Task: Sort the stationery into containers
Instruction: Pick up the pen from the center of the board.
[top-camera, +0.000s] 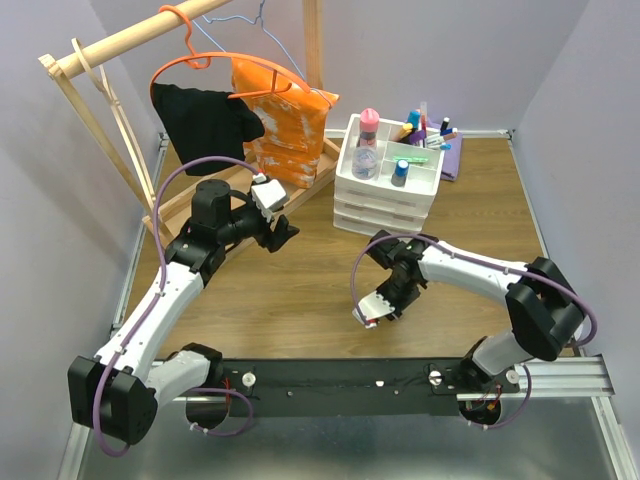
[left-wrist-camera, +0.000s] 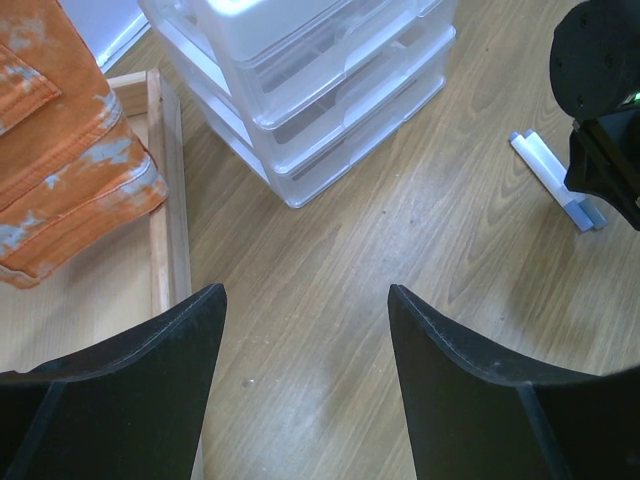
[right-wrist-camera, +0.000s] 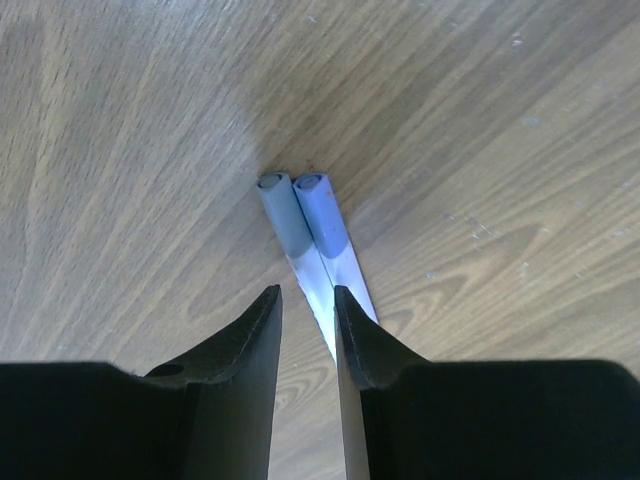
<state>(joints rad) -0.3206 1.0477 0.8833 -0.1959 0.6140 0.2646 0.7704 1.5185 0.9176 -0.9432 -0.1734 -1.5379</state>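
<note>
Two thin white pens with blue caps (right-wrist-camera: 300, 225) lie side by side, touching, on the wooden table (top-camera: 300, 300) in front of the one white plastic three-drawer organiser (top-camera: 385, 205), apart from it. The right gripper (right-wrist-camera: 307, 295) reaches down over their white ends with its jaws narrowly parted; we cannot tell whether it pinches them. The left gripper (left-wrist-camera: 305, 300) hovers left of the organiser, spread wide and empty. One pink-capped bottle (top-camera: 368, 120) and one blue-capped bottle (top-camera: 400, 172) stand in the organiser's top tray.

Table (top-camera: 300, 290) mid open; organiser (top-camera: 385, 205) + rack (top-camera: 120, 42) block far side.
</note>
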